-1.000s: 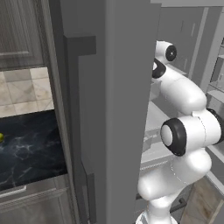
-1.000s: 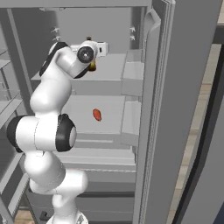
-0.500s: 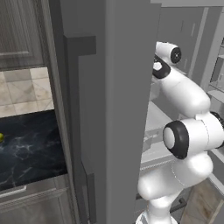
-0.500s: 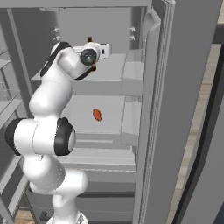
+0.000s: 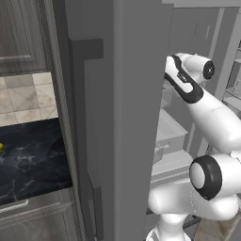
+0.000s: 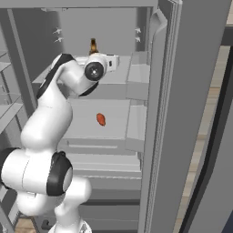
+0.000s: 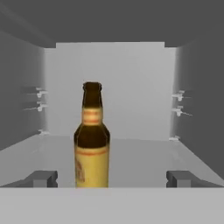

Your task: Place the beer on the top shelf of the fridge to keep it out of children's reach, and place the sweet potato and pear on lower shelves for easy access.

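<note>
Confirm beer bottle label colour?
Yellowish-gold label on the brown beer, standing upright on the top shelf; clearest in hand view.

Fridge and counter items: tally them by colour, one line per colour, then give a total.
Brown: 1, the beer upright on the top shelf.
Orange-red: 1, the sweet potato on a lower shelf.
Yellow-green: 1, a small fruit at the edge of the dark counter, cut off by the frame.
Total: 3
</note>
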Available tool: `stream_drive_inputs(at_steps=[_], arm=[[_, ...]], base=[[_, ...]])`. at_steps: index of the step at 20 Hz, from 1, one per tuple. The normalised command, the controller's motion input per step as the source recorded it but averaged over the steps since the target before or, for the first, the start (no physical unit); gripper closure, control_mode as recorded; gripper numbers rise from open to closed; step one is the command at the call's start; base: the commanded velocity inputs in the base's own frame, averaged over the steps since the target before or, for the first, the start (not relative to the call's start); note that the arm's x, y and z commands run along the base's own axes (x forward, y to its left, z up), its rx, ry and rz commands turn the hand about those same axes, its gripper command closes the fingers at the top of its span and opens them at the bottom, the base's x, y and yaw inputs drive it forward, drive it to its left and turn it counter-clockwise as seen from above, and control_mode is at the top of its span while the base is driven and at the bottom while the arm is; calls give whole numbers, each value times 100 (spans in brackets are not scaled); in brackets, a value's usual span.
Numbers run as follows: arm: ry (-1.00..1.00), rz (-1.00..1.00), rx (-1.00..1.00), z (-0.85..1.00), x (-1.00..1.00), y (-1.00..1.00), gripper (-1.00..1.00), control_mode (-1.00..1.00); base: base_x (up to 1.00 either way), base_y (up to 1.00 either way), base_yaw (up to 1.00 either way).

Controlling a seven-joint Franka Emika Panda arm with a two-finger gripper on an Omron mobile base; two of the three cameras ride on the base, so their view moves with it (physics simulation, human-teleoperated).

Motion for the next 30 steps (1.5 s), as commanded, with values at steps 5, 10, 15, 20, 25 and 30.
stream_drive_inputs(at_steps=[5,10,15,20,25,30], arm=[[17,0,-7,0,-100,-8,-100,-100],[19,3,-10,0,-100,0,-100,-100],[16,5,-8,0,-95,0,-100,-100],[16,4,-7,-9,-80,0,-100,-100],[18,4,-7,-8,-71,2,-100,-100],[18,6,-6,0,-68,2,-100,-100]], base=[[0,0,0],[0,0,0],[0,0,0],[0,0,0],[0,0,0],[0,0,0]])
